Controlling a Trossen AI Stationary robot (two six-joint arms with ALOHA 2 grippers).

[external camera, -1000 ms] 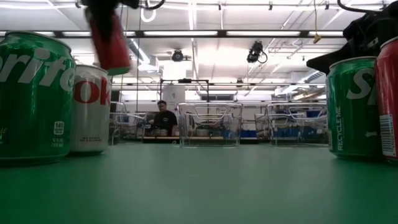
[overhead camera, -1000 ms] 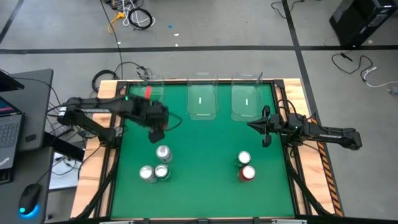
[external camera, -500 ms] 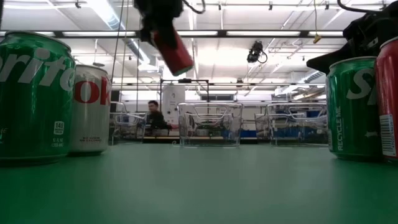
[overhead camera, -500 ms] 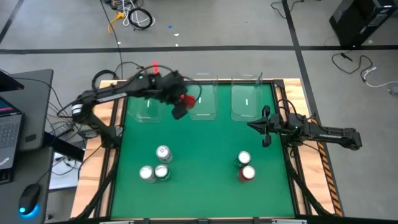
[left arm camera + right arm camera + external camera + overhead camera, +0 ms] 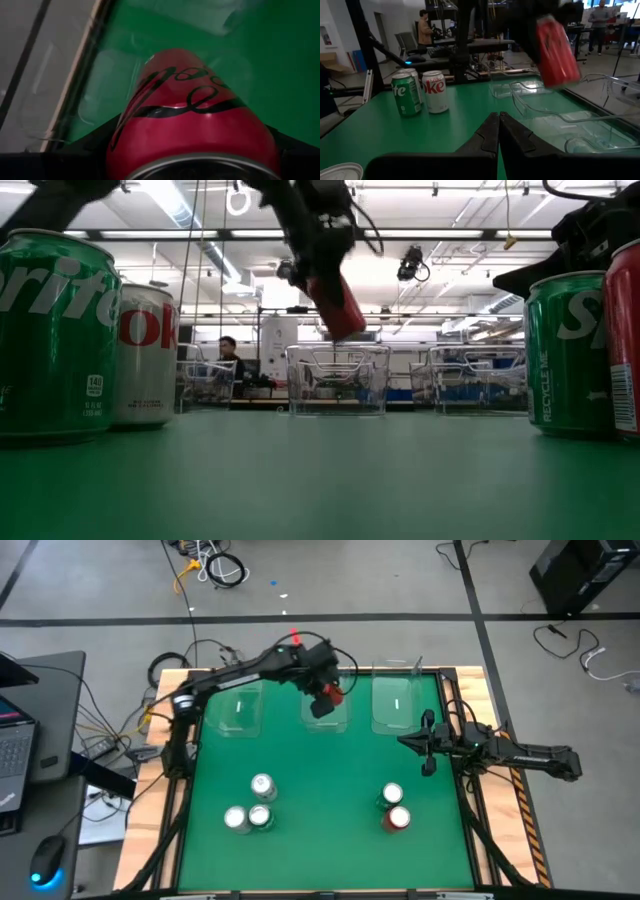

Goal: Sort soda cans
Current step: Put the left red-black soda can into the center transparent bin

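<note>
My left gripper (image 5: 326, 700) is shut on a red soda can (image 5: 333, 694) and holds it in the air over the middle clear bin (image 5: 325, 712) at the far edge. The low view shows this can (image 5: 337, 305) slanted below the gripper. Three upright cans stand near left, among them a green one (image 5: 406, 95) and a silver one (image 5: 435, 91). A green can (image 5: 392, 796) and a red can (image 5: 398, 819) stand near right. My right gripper (image 5: 428, 752) waits shut at the right edge. My left gripper pinches the red can's side wall (image 5: 150, 125) between its two fingers, one finger on each side, at the end nearer the wrist. The fingers come slanting down from above and lie along the can. The can is lifted clear, tilted, its free end lowest.
Two more clear bins stand at the far edge, one on the left (image 5: 240, 712) and one on the right (image 5: 395, 705). Wooden rails (image 5: 182, 790) frame the green mat. The middle of the mat (image 5: 320, 790) is bare. People stand in the room beyond.
My left gripper has carried the red can toward the table's right and far edges, from in front of the left bin to over the middle bin. The can has tipped from nearly upright to a clear slant and hangs lower in the low view.
</note>
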